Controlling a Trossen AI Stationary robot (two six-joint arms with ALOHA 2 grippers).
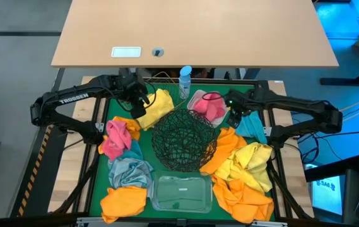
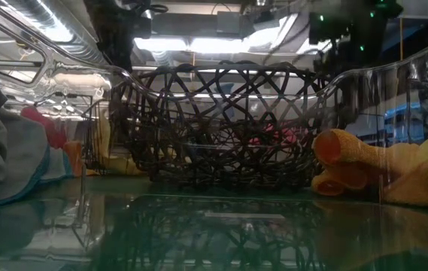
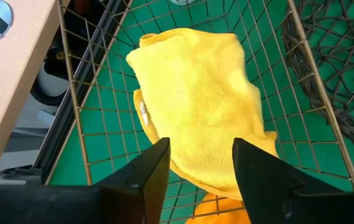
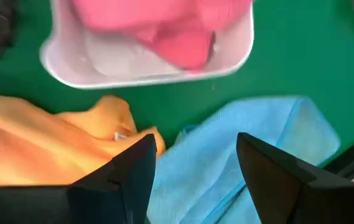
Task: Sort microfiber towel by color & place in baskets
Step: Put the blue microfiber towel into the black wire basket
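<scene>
My left gripper (image 1: 136,99) (image 3: 200,171) is open above a yellow towel (image 3: 195,106) (image 1: 156,104) that lies in the copper wire basket (image 3: 96,137) at the table's far left. My right gripper (image 1: 236,115) (image 4: 196,177) is open over a teal-blue towel (image 4: 245,155) (image 1: 252,127) lying flat on the green mat beside an orange towel (image 4: 46,149). A pink towel (image 4: 164,25) (image 1: 209,106) rests in the white tray (image 4: 152,71). The black wire bowl (image 1: 184,140) (image 2: 221,128) stands mid-table, and the clear tub (image 1: 180,192) sits at the near edge.
Loose towels lie around the bowl: pink (image 1: 116,135), grey (image 1: 130,170) and orange (image 1: 123,203) on the left, yellow (image 1: 252,157) and orange (image 1: 242,190) on the right. A blue-capped bottle (image 1: 185,81) stands at the far edge. A wooden table (image 1: 192,31) lies beyond.
</scene>
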